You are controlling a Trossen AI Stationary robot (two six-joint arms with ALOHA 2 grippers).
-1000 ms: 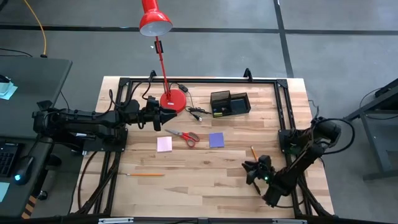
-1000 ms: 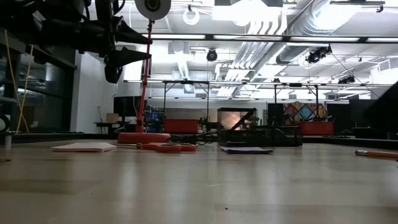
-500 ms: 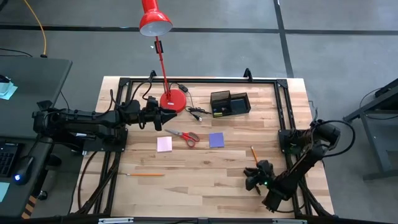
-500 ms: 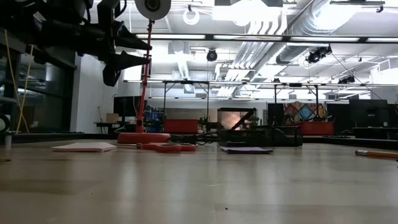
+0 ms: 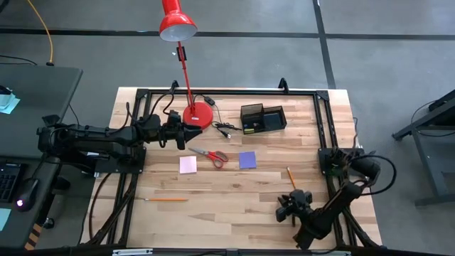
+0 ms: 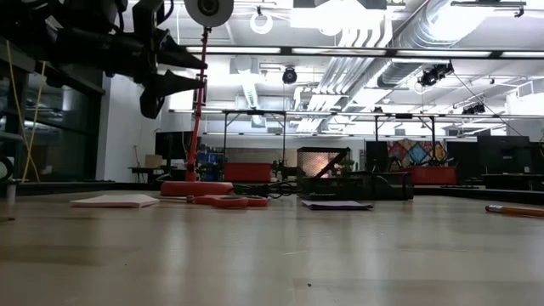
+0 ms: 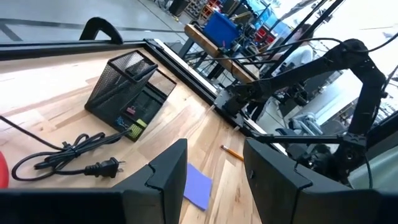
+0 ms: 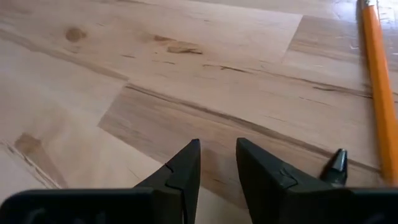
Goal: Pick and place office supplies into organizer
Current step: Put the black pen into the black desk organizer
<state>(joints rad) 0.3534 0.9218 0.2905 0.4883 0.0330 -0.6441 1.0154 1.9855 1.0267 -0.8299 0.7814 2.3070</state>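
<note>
My right gripper (image 5: 284, 210) hangs low over bare wood near the table's front right. It is open by a narrow gap (image 8: 217, 155), with nothing between the fingers. An orange pencil (image 5: 290, 174) lies flat a little beyond it (image 8: 378, 87). My left gripper (image 5: 192, 135) is open (image 7: 216, 149) and raised beside the lamp's base, touching nothing. The red-handled scissors (image 5: 211, 155), the pink pad (image 5: 188, 164) and the purple pad (image 5: 247, 159) lie flat mid-table. A second pencil (image 5: 167, 200) lies at the front left. The black organizer (image 5: 263, 118) stands at the back.
The red desk lamp stands on its round base (image 5: 197, 116) at the back, left of the organizer, with a black cable and plug (image 5: 224, 129) lying between them. A black frame (image 5: 323, 121) borders the work area. Bare wood (image 5: 227, 206) stretches between the two pencils.
My right gripper has moved toward the table's near edge, away from the orange pencil, has sunk a little and tipped. Its finger gap looks unchanged. Nothing on the table has moved.
</note>
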